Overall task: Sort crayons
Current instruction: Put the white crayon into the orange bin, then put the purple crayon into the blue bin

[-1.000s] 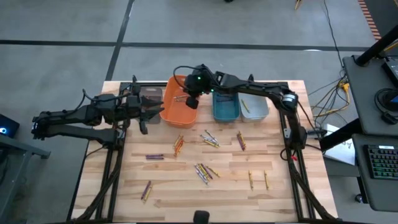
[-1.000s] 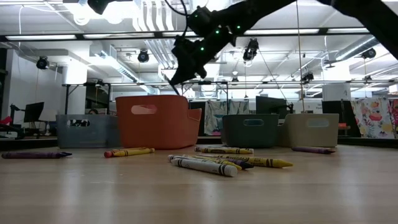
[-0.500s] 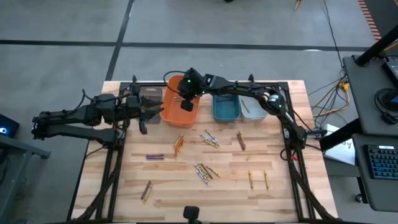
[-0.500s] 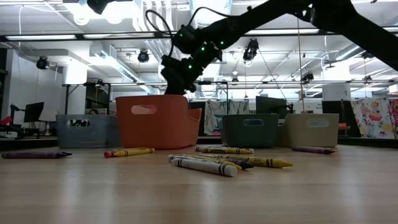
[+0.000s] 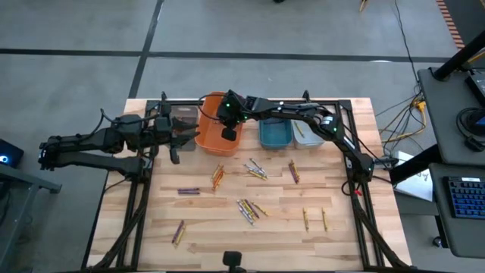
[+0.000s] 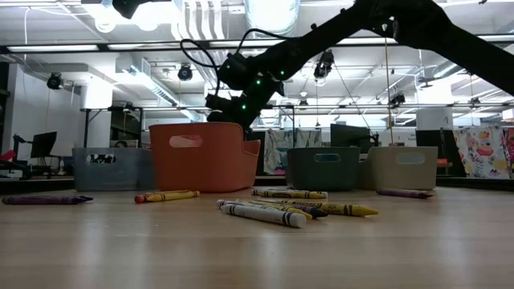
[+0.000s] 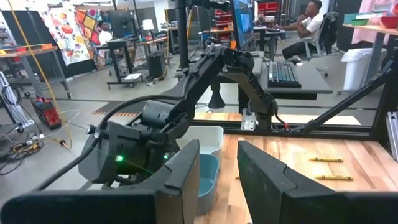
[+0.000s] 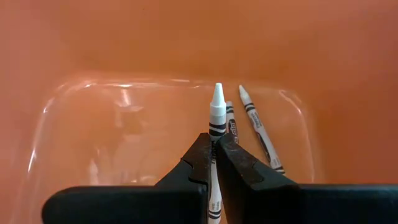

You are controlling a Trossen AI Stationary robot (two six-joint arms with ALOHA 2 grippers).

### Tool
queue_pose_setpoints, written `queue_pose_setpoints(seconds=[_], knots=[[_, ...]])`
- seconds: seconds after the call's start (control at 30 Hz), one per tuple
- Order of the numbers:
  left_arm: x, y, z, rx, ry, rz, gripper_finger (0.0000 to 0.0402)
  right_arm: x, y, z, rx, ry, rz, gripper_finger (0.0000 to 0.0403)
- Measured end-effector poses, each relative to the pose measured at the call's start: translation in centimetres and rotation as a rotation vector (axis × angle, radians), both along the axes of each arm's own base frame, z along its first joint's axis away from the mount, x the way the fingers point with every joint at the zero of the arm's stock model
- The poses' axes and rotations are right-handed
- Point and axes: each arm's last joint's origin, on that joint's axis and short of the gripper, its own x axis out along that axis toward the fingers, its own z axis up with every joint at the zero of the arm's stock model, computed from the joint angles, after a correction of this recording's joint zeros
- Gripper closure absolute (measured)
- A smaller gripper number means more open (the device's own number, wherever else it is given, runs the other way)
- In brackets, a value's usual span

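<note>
Jaws of the right gripper (image 8: 214,152) are pinching a white crayon (image 8: 216,115) above the orange bin (image 5: 210,130), where two more are lying; releasing it looks to be the next move; the left gripper (image 5: 176,136), jaws partly open, is waiting beside the bins; other crayons (image 5: 248,208) are lying scattered on the surface (image 5: 227,239).

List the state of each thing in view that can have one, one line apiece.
Right hand: shut on a white crayon, over the orange bin.
White crayon: held, tip pointing into the bin, not yet released.
Orange bin: upright, two white crayons lying on its floor.
Left hand: fingers apart, empty, waiting at the table's left edge.
Loose crayons: lying flat on the table, unsorted.
Teal bin: upright.
</note>
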Motion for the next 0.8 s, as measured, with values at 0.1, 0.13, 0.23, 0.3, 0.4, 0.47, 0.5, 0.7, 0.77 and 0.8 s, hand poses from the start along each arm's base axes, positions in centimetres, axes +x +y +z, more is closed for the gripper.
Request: queue_pose_setpoints(seconds=[0.1,0.13,0.23,0.3,0.4,0.47,0.5,0.7,0.77,0.8], knots=[[0.0,0.0,0.0,0.0,0.002,0.0,0.031,0.0,0.0,-0.1,0.01,0.002,-0.01,0.0392],[0.0,0.0,0.0,0.0,0.002,0.0,0.031,0.0,0.0,-0.1,0.012,0.001,-0.012,0.0391],[0.1,0.0,-0.1,0.0,0.005,0.0,0.031,0.0,0.0,-0.1,0.01,0.001,-0.01,0.0381],[0.1,0.0,-0.1,0.0,0.007,0.001,0.031,0.0,0.0,-0.1,0.011,0.001,-0.011,0.0368],[0.1,0.0,-0.1,-0.001,0.012,0.001,0.031,0.0,0.0,-0.1,0.021,-0.002,-0.023,0.0345],[0.2,0.0,-0.2,-0.001,0.014,0.001,0.031,0.0,0.0,-0.1,0.026,-0.003,-0.027,0.0329],[0.2,0.0,-0.2,-0.001,0.013,0.001,0.031,0.0,0.0,-0.1,0.027,-0.004,-0.029,0.0321],[0.2,0.0,-0.3,-0.013,0.026,0.002,0.031,-0.2,0.1,0.8,0.037,-0.014,-0.043,0.0291],[0.4,0.0,-0.5,-0.031,0.042,0.003,0.031,-0.3,0.3,1.8,0.035,-0.023,-0.043,0.0286],[0.5,0.0,-0.7,-0.043,0.053,0.004,0.031,-0.5,0.5,2.4,0.033,-0.026,-0.042,0.0285]])
